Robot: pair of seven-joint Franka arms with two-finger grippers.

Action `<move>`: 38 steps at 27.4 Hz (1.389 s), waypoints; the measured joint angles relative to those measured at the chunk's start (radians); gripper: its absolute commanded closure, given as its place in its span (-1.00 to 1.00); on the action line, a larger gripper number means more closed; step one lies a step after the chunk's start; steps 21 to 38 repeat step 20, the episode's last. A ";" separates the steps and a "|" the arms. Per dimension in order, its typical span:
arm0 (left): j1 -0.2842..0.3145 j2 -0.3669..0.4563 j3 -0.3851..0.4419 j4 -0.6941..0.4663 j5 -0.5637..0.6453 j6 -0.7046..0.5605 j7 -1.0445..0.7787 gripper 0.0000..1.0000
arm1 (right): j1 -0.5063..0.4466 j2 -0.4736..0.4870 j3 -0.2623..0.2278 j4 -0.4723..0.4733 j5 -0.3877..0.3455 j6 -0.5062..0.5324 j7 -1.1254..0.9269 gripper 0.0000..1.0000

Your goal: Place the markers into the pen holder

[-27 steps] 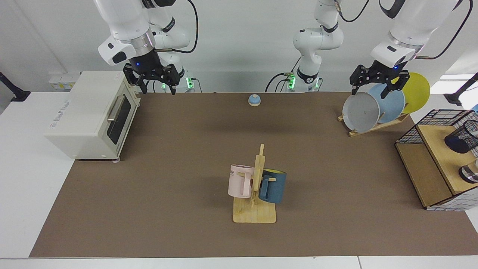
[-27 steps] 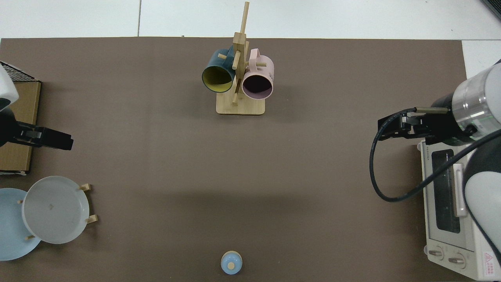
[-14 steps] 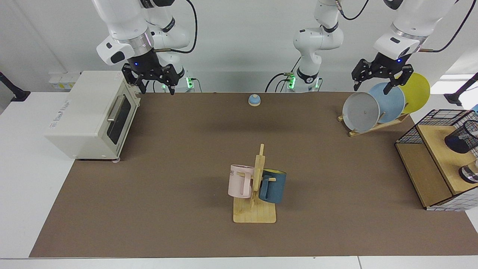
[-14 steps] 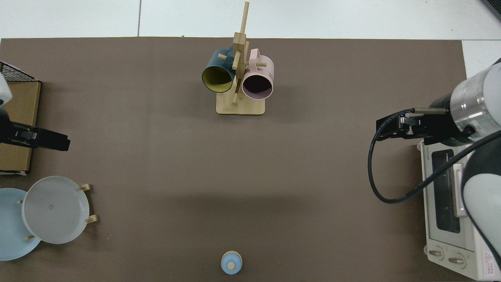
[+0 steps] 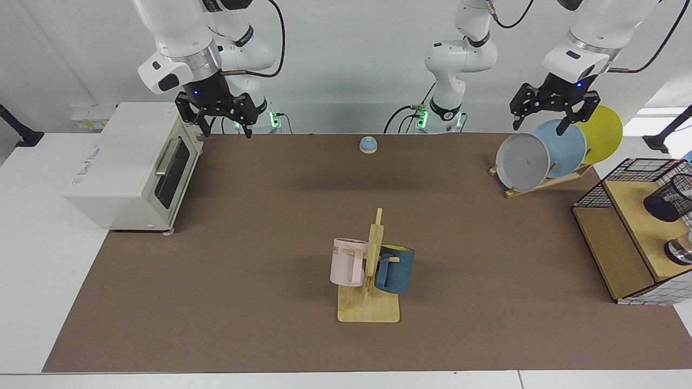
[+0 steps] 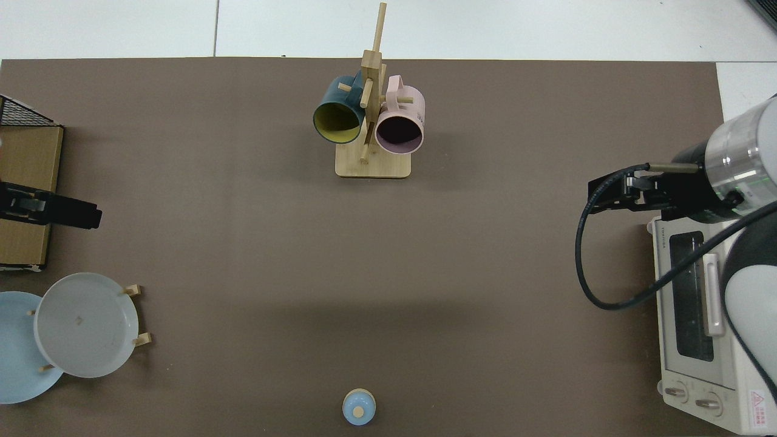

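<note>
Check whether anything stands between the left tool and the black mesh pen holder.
Yellow plate and black wire basket rim stand before the pen holder; the left tool hangs open above the plates. Right tool waits by the white oven.

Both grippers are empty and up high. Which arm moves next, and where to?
Probably the left gripper, open above the plate rack: carry it toward the wooden shelf where the pen holder stands. No marker shows in either view, so it must be found first. The right gripper waits open by the toaster oven.
</note>
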 measured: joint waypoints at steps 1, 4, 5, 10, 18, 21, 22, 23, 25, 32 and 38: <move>0.000 0.000 0.000 0.000 0.000 0.000 0.000 -1.00 | 0.000 0.000 0.000 0.000 -0.002 0.005 0.000 -1.00; 0.000 0.000 -0.001 0.000 0.000 0.000 0.000 -1.00 | 0.000 0.000 -0.001 0.000 -0.009 0.011 0.000 -1.00; 0.000 0.000 -0.001 0.000 0.000 0.000 0.000 -1.00 | 0.000 0.000 -0.001 0.000 -0.011 0.012 0.000 -1.00; 0.000 0.000 -0.001 0.000 0.000 -0.001 0.000 -1.00 | 0.001 0.000 0.001 0.000 -0.029 0.012 0.000 -1.00; 0.000 0.000 0.000 0.000 0.000 -0.004 0.000 -1.00 | 0.002 0.000 0.003 0.000 -0.034 0.012 0.000 -1.00; 0.000 0.000 0.001 0.000 0.000 -0.005 0.000 -1.00 | 0.002 0.000 0.003 0.000 -0.034 0.012 0.000 -1.00; 0.000 0.000 0.001 0.000 0.000 -0.005 0.000 -1.00 | 0.002 0.000 0.003 0.000 -0.034 0.012 0.000 -1.00; 0.000 0.000 0.001 0.000 0.000 -0.005 0.000 -1.00 | 0.002 0.000 0.003 0.000 -0.034 0.012 0.000 -1.00; 0.000 0.000 0.001 0.000 0.000 -0.005 0.000 -1.00 | 0.002 0.000 0.003 0.000 -0.034 0.012 0.000 -1.00; 0.000 0.000 0.001 0.000 0.000 -0.005 0.000 -1.00 | 0.002 0.000 0.003 0.000 -0.034 0.012 0.000 -1.00; 0.000 0.000 0.001 0.000 0.000 -0.005 0.000 -1.00 | 0.002 0.000 0.003 0.000 -0.034 0.012 0.000 -1.00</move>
